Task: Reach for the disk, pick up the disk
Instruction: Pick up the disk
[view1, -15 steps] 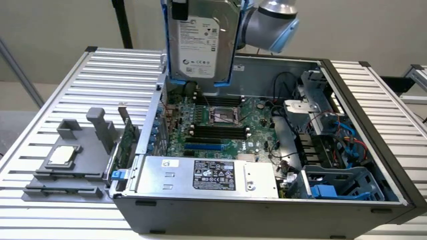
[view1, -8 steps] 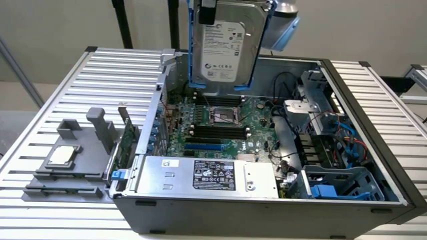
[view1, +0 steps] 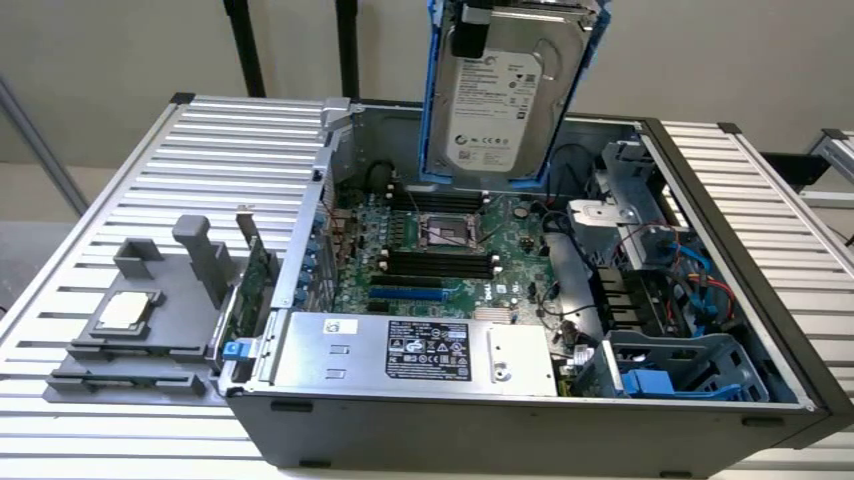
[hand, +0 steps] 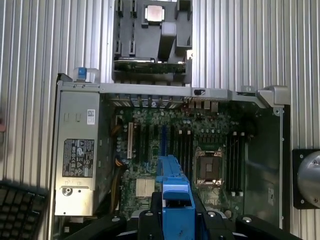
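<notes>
The disk (view1: 505, 95) is hanging upright in the upper middle of the exterior view, lifted clear above the open computer case (view1: 534, 415), with its white printed label facing the camera and its bright blue plastic frame showing along both long edges and under its lower end. At the top edge of that frame the gripper (view1: 527, 12) is pinching the disk by its upper end, its jaws sitting against the blue frame on either side, so the drive is dangling below it over the far part of the case. In the wrist view the same blue frame is appearing edge-on (hand: 175, 192) at the lower middle of the picture, standing between the dark fingers (hand: 150, 217) of the gripper (hand: 176, 220), which are closing on it from both sides. Beneath the disk the motherboard (view1: 447, 250) is lying exposed in the middle of the case, with the processor socket near its centre. The large silver box with a black label (view1: 414, 352) is sitting along the near wall of the case in the lower middle of the exterior view. In the lower left of that view a grey holder (view1: 140, 330) is resting on the ribbed metal table (view1: 80, 210), carrying a small square silver chip (view1: 127, 310). An empty blue-grey drive cage (view1: 687, 365) is showing at the lower right corner of the case.
</notes>
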